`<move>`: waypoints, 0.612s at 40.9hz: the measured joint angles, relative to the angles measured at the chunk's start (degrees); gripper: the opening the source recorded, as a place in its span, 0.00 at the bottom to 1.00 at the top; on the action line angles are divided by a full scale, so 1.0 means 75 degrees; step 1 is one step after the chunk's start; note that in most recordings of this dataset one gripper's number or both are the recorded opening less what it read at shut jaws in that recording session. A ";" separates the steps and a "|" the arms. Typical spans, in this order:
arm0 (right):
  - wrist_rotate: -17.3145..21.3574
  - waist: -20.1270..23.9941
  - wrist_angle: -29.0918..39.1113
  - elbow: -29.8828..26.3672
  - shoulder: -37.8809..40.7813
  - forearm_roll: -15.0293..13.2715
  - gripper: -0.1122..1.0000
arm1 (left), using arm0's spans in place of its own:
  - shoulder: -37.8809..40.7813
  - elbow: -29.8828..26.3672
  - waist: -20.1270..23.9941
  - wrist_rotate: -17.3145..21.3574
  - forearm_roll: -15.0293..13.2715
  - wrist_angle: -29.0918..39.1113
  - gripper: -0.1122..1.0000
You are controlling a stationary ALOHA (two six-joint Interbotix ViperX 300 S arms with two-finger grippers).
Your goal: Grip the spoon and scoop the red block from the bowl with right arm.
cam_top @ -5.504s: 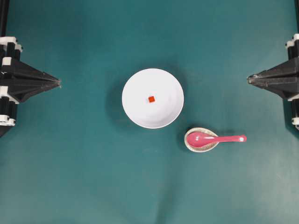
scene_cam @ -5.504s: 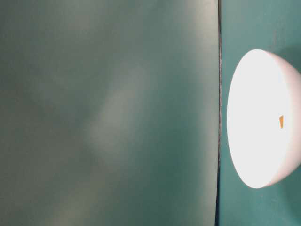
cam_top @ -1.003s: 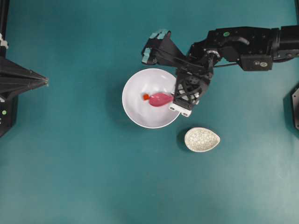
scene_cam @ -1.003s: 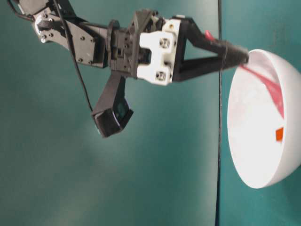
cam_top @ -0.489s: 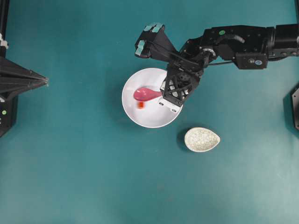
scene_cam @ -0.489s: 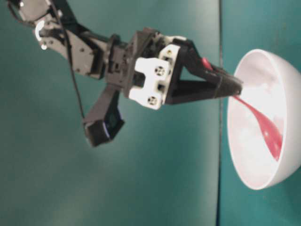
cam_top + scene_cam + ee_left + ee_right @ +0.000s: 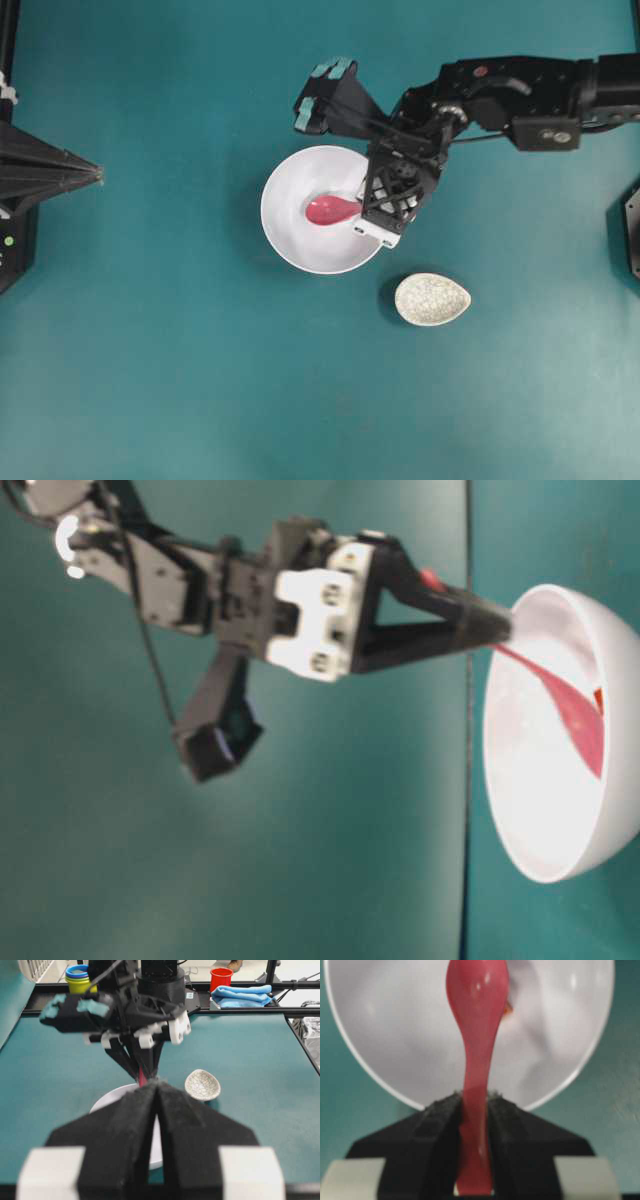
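The white bowl (image 7: 290,240) sits mid-table. My right gripper (image 7: 366,205) is shut on the handle of the pink spoon (image 7: 330,210), whose scoop lies inside the bowl. In the right wrist view the fingers (image 7: 440,1115) clamp the handle and the scoop (image 7: 475,1005) reaches across the bowl (image 7: 395,1040). The red block (image 7: 508,1008) peeks out at the scoop's right edge. It also shows beside the spoon (image 7: 572,708) in the table-level view (image 7: 597,700). It is hidden in the overhead view. My left gripper (image 7: 100,176) is shut and empty at the far left.
A speckled beige dish (image 7: 432,299) lies to the lower right of the bowl, also seen in the left wrist view (image 7: 202,1085). The right arm (image 7: 520,95) spans from the right edge. A red cup (image 7: 221,977) and a blue cloth (image 7: 245,995) lie beyond the table.
The right gripper has pulled the spoon back to the right inside the bowl. The red block, seen beside the scoop before, is now hidden in the overhead view. The left arm has not moved.
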 measured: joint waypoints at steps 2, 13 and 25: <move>0.0023 0.0000 0.0211 -0.0023 -0.0094 0.0047 0.29 | 0.0000 0.0000 0.0000 0.0000 0.0000 0.0012 0.10; 0.0270 0.0023 0.1324 -0.0047 -0.0375 0.0129 0.29 | 0.0000 0.0000 0.0000 -0.0012 0.0000 0.0012 0.10; 0.0281 -0.0129 0.1395 -0.0047 -0.0375 0.0059 0.29 | 0.0000 0.0000 0.0000 -0.0012 -0.0012 0.0012 0.10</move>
